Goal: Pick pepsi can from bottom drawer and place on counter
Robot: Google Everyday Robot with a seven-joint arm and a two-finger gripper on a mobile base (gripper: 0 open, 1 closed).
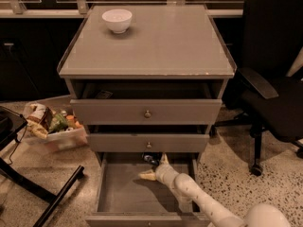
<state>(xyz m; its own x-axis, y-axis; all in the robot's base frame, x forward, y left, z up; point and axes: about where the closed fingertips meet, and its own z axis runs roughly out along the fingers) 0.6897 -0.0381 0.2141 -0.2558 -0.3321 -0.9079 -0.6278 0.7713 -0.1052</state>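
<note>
The pepsi can (150, 159) lies at the back of the open bottom drawer (124, 195), mostly hidden under the middle drawer's front; only a dark-blue and silvery bit shows. My gripper (155, 167) reaches into the drawer from the lower right. It is open, with one pale finger pointing left and the other pointing up right beside the can. It holds nothing. The counter (156, 41) is the cabinet's glossy grey top.
A white bowl (117, 20) stands at the counter's back left. The two knobbed drawers (147, 112) above are pulled partly open. A black office chair (274, 93) stands to the right. A bin of snack packets (52, 124) and a black stand leg (52, 200) are at the left.
</note>
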